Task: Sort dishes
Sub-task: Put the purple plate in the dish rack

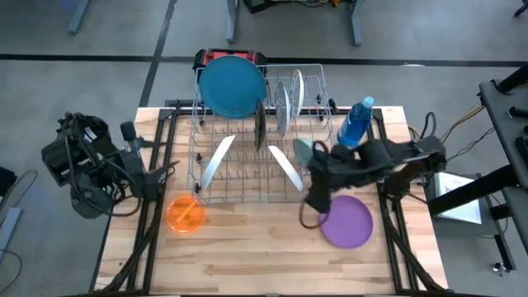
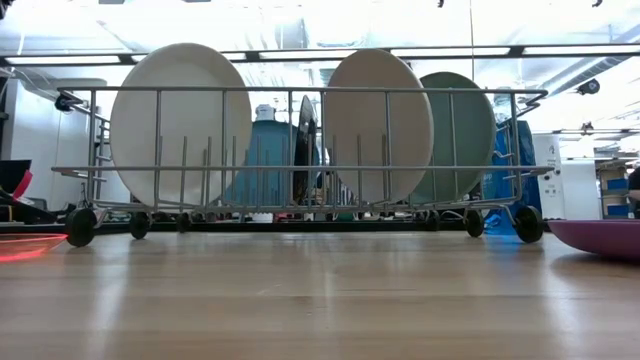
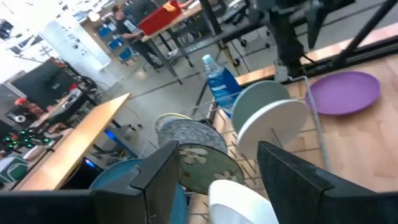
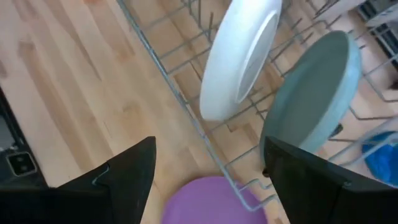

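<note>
Purple plate (image 1: 347, 221) is lying flat on the wooden table (image 1: 247, 256), just off the wire rack (image 1: 247, 177)'s front-right corner, outside it. Right gripper (image 1: 314, 201) is hovering w/ fingers spread wide and nothing between them, above the gap between that plate's rim and the rack's front rail; the wrist view is showing the plate's edge between its fingers.

In the rack: two white plates (image 1: 218, 157) are leaning tilted near the front, a teal-green plate (image 1: 304, 148) is standing at the right end, patterned plates (image 1: 285, 107) are standing on edge mid-rack, and a big blue plate (image 1: 233, 85) is standing at the back.

Small translucent orange plate (image 1: 185, 213) is lying flat on the table off the rack's front-left corner.

Blue bottle (image 1: 356, 122) is standing just right of the rack, toward the back.

Left gripper (image 3: 214, 177) is waiting left of the rack, fingers apart, holding nothing.
</note>
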`<state>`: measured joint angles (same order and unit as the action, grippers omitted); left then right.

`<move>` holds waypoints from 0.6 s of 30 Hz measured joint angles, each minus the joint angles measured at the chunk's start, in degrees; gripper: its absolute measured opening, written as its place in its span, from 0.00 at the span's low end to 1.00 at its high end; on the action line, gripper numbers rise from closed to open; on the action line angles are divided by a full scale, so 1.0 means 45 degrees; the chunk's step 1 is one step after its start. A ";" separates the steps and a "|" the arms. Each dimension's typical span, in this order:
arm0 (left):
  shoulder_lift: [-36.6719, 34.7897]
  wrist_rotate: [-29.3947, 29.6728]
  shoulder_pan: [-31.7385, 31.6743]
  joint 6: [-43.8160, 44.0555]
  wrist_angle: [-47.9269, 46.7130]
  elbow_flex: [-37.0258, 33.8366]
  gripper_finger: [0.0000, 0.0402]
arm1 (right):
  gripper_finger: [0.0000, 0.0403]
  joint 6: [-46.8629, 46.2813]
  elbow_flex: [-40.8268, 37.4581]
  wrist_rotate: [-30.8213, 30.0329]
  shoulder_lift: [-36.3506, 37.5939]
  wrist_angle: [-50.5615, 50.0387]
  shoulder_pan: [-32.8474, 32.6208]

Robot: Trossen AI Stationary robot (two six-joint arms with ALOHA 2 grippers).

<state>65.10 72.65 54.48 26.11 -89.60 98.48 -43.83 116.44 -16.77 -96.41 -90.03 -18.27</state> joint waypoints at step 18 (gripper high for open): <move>0.2096 -0.0230 0.0000 0.0323 0.0005 -0.0010 0.51 | 0.62 -0.7769 -0.5356 -0.0411 -0.0449 0.2051 -0.6535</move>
<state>74.54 71.61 54.48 27.57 -89.58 98.43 -78.79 92.34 -18.62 -98.43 -80.80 -47.68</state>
